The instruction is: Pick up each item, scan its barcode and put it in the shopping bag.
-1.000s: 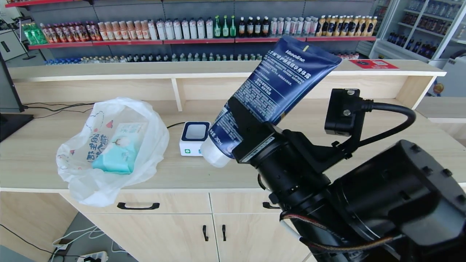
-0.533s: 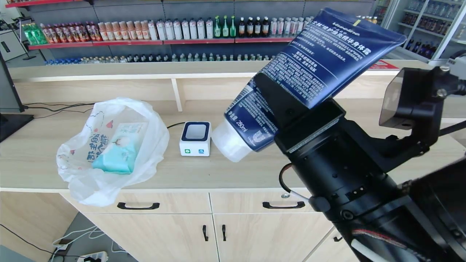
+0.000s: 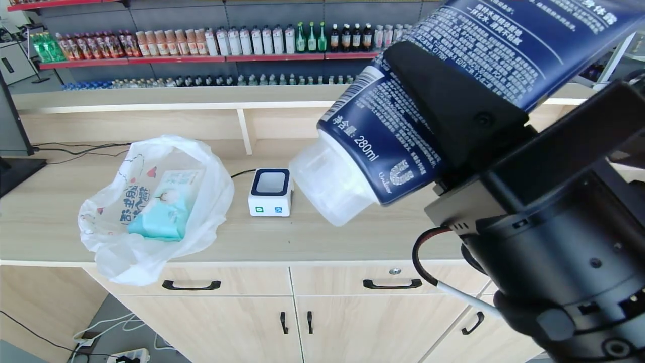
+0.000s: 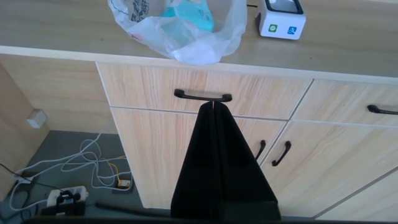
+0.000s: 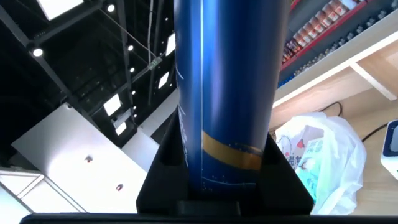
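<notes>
Blue tube (image 3: 388, 146), clamped in right gripper (image 3: 456, 108) jaws: lifted higher, closer than before. Left gripper (image 4: 212, 107) jaws closed, empty. Wooden desk (image 3: 312, 239): scanner (image 3: 270, 192), shopping bag (image 3: 209, 201); drink shelves (image 3: 252, 56) behind.

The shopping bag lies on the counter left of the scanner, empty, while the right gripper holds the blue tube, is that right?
Not quite: the shopping bag isn't empty. The head view shows a teal pack inside it. The rest holds: it lies on the counter left of the scanner, and the right gripper holds the blue tube.
</notes>
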